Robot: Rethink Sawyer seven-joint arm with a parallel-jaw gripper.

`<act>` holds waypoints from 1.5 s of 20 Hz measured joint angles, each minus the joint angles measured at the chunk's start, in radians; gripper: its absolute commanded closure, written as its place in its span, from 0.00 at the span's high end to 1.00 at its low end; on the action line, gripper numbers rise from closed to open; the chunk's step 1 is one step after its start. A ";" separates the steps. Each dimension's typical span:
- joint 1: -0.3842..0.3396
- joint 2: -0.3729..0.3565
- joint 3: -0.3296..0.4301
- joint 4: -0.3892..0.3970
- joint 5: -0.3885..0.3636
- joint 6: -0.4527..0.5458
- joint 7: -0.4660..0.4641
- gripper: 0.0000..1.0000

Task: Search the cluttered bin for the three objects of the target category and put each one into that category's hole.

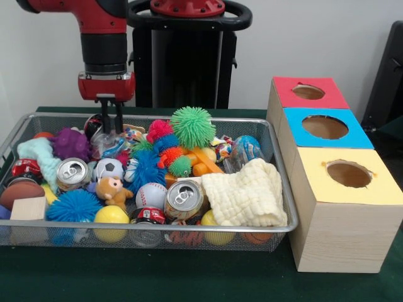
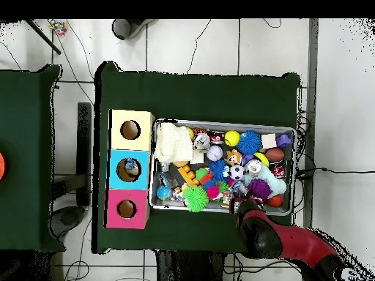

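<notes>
Trouble can come from the crowding, I judge: my pincer point(image 1: 111, 117) hangs at the far side of the wire bin point(image 1: 277, 182), a little left of centre, its two dark fingers close together with only a thin gap and nothing held between them, tips down among a clear wrapped packet point(image 1: 107, 143), a purple knobbly ball point(image 1: 70, 144) and a dark can just behind. If I close here I may catch the wrapper or two things at once, or push a ball under its neighbours. The bin is full: two opened cans point(image 1: 184, 197), spiky balls in green point(image 1: 192, 126), blue and orange, a baseball point(image 1: 151, 195), a small football, a teddy, a yellow ball, a wooden block, a cream cloth point(image 1: 247, 194). I cannot tell which category is the target, so its three objects are presumably in this heap. Beside the bin on the green counter point(image 1: 157, 277) stand the red box point(image 1: 308, 92), blue box point(image 1: 325, 128) and yellow box point(image 1: 348, 174); from overhead something lies inside the blue hole, the others look empty.
</notes>
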 measured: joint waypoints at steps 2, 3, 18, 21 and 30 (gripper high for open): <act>-0.007 -0.004 0.004 0.000 0.000 0.000 0.000 0.00; -0.012 -0.007 0.008 0.000 0.000 0.001 0.000 0.00; -0.205 -0.232 0.195 0.114 0.072 0.145 0.000 0.00; -0.221 -0.292 0.233 0.155 0.095 0.151 0.000 0.00; -0.083 -0.342 0.214 0.204 0.100 0.151 0.000 0.00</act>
